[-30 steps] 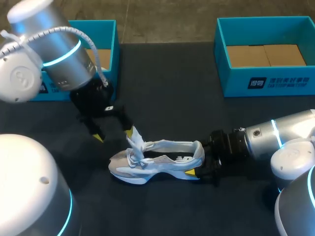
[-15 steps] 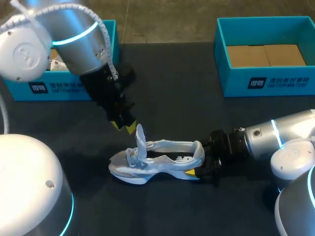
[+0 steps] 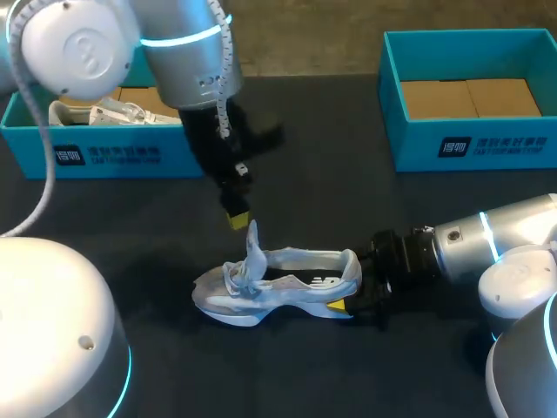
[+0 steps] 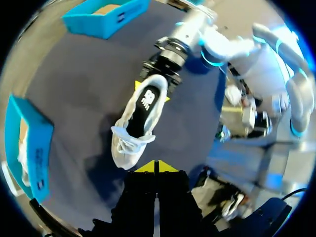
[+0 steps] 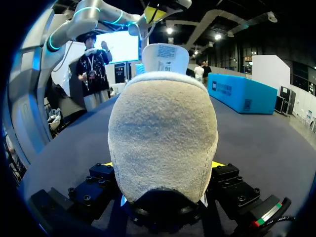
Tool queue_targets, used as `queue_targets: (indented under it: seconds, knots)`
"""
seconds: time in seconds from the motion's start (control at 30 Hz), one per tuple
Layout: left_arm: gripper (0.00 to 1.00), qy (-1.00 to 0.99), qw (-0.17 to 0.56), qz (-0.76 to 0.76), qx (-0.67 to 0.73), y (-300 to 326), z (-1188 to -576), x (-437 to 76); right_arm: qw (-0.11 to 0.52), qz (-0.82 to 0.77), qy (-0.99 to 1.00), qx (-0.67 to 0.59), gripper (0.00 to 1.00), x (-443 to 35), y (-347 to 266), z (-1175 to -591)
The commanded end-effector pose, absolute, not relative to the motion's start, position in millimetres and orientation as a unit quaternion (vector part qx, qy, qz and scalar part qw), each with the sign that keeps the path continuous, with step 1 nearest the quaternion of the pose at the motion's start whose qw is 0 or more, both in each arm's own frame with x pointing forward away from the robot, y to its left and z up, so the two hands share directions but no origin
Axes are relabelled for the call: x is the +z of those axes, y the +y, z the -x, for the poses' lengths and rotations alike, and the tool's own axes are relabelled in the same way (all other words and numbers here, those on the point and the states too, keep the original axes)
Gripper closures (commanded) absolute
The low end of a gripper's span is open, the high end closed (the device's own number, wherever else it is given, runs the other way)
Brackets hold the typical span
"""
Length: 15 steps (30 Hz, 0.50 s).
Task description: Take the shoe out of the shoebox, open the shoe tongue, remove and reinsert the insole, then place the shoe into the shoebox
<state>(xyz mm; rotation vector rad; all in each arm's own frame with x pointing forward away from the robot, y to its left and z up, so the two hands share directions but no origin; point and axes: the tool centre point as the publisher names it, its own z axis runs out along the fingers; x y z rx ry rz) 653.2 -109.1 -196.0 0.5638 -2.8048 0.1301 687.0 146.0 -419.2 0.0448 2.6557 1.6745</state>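
The shoe point(image 3: 278, 283) lies on its sole on the table point(image 3: 348, 192), a little toward 6 o'clock from the middle in the head view. Its toe points to 9 o'clock and its heel to 3 o'clock. The tongue point(image 3: 252, 244) stands upright out of the laces. The dark insole point(image 4: 145, 106) shows inside the opening.

The right gripper point(image 3: 352, 292) comes in from 3 o'clock, low over the table. Its fingers grasp the heel from both sides, one yellow tip showing at the sole's edge. In the right wrist view the heel point(image 5: 163, 143) fills the space between the fingers of that gripper point(image 5: 163, 195).

The left gripper point(image 3: 238, 218) hangs at 11 o'clock from the tongue, just beside its tip; I cannot tell whether they touch. Its fingers are pressed together with nothing between them. In the left wrist view the two tips point(image 4: 155, 167) meet, with the shoe's toe point(image 4: 140, 116) just ahead.

The left box point(image 3: 96, 152) sits at 10 o'clock by the far table edge, with a second shoe point(image 3: 104, 111) in it. The right box point(image 3: 470, 131) sits at 2 o'clock, its cardboard floor showing. A wide stretch of dark table separates the boxes and runs from the shoe toward 12 o'clock. A narrower strip lies between the shoe and the near edge at 6 o'clock.
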Motion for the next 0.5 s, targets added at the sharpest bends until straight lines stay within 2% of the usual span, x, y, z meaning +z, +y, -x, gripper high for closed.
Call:
queue_targets:
  seconds: [0.03, 0.27, 0.33, 0.5]
  knots:
    - [1.00, -0.983, 0.147, -0.109, -0.007, -114, -658, -195, 0.001, -0.015, 0.847, 0.532, 1.00, -421, 149, -687]
    - [1.00, -0.983, 0.147, -0.109, -0.007, -114, -658, -195, 0.001, -0.015, 0.847, 0.532, 1.00, -421, 149, -687]
    - [1.00, -0.984, 0.127, -0.122, -0.002, -124, -667, -199, 0.001, -0.015, 0.847, 0.532, 1.00, -421, 149, -687]
    - [1.00, -0.985, 0.135, -0.107, 0.022, -148, -679, -210, 0.001, -0.015, 0.847, 0.532, 1.00, -421, 149, -687]
